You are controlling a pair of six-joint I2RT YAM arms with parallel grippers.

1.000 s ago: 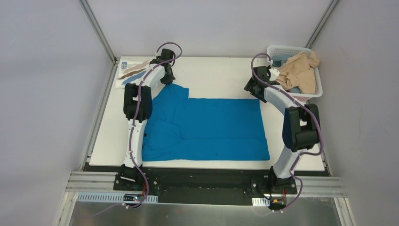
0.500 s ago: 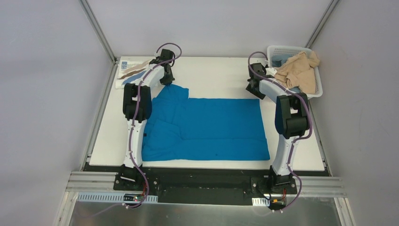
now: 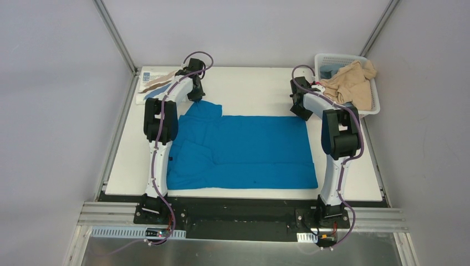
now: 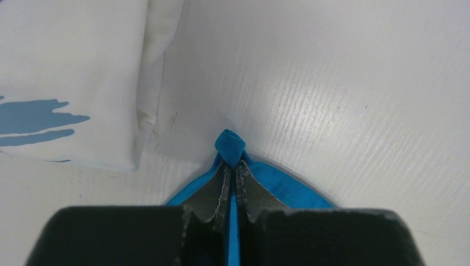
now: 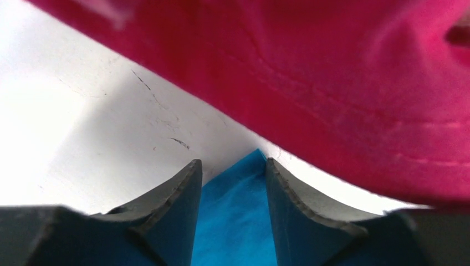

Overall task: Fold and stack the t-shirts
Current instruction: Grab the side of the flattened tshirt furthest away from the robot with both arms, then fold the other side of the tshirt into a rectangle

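The bright blue t-shirt (image 3: 244,149) lies spread flat on the white table (image 3: 255,83). My left gripper (image 3: 195,98) is at its far left corner and is shut on a pinch of the blue cloth (image 4: 229,147), low on the table. My right gripper (image 3: 302,114) is at the far right corner. Its jaws are open on either side of the blue corner (image 5: 238,199). The folded white t-shirt with brown and blue brushstrokes (image 3: 155,83) lies at the far left, and it also shows in the left wrist view (image 4: 66,83).
The white mesh basket (image 3: 367,108) stands at the far right with a beige shirt (image 3: 350,83) and a pale-blue one (image 3: 331,71) in it. A pink-red cloth (image 5: 332,72) fills the top of the right wrist view, close above the gripper.
My right arm has swung in, bringing its gripper down over the blue shirt's far right corner. The left gripper has stayed on the far left corner.
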